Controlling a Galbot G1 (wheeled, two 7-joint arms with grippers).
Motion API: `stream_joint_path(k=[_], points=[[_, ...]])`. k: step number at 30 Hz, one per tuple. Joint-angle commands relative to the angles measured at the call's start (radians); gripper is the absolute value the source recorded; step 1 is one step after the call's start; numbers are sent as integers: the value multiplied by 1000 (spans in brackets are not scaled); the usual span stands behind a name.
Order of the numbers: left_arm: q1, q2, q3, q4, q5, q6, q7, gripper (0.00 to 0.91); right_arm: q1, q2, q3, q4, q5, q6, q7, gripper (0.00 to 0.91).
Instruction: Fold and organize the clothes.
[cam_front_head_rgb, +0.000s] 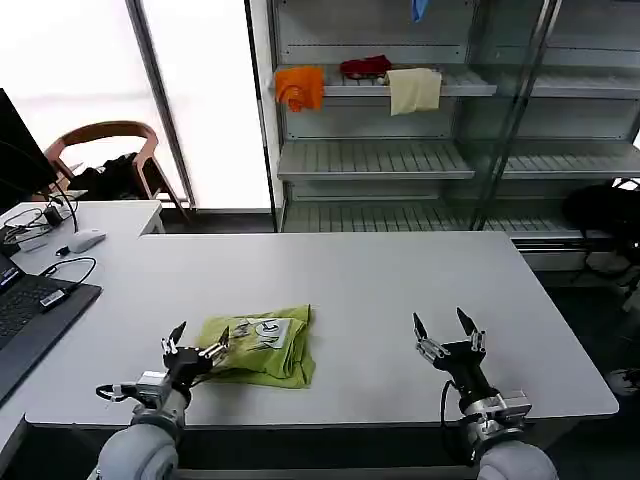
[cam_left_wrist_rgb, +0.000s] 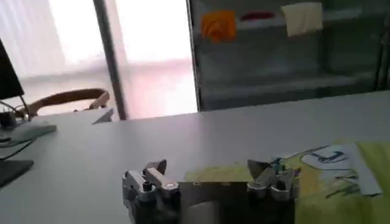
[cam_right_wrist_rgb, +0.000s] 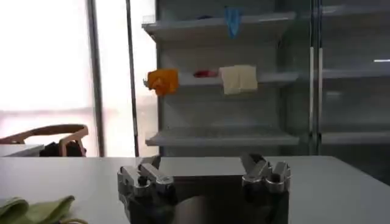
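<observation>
A long white table (cam_front_head_rgb: 380, 290) stands before grey metal shelving (cam_front_head_rgb: 375, 160), where an orange cloth (cam_front_head_rgb: 300, 87), a red cloth (cam_front_head_rgb: 365, 67) and a cream cloth (cam_front_head_rgb: 414, 90) lie on one shelf; a laptop (cam_front_head_rgb: 30, 310) and a computer mouse (cam_front_head_rgb: 86, 240) sit at the table's left end, with a wooden chair (cam_front_head_rgb: 105, 150) behind by the bright window. The lime yellow-green T-shirt (cam_front_head_rgb: 262, 347) lies folded into a compact bundle near the table's front edge, left of centre, its white print facing up. The left gripper (cam_front_head_rgb: 197, 340) hovers at the shirt's left edge with its fingers spread apart, holding nothing. The right gripper (cam_front_head_rgb: 446, 331) hangs over bare table well to the shirt's right, fingers likewise spread and empty.
</observation>
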Motion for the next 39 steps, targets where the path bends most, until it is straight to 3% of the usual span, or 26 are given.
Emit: stream_joint_path(k=[1,8,19,22,23,24,25,34,39], points=[[-4,-7,-141,56,-274,104,96,907,-4,-2,3,-3,2,-1,-1,907],[-56,-33,-113,73,-291,133,131,907,-9,2,4,-4,-2,0,-3,907],[-53,-51,-109,131,-306,105,197,907,-10,3,4,-8,-5,3,-3,907],[-40,-61,-97,128,-298,81,208,464,-9,4,4,-8,-6,3,-2,907],[-37,-62,-94,127,-290,72,211,242,-9,4,4,-8,-6,3,-1,907],[-32,-67,-88,126,-286,68,211,161,-8,4,4,-7,-6,3,-1,907],[-30,-71,-84,126,-281,63,210,10,-8,3,5,-7,-6,3,-1,907],[-13,-81,-64,130,-229,23,224,0,-12,3,5,-5,-5,6,-1,907],[-5,-82,-48,128,-199,-59,208,0,-11,4,5,-4,-6,6,2,907]])
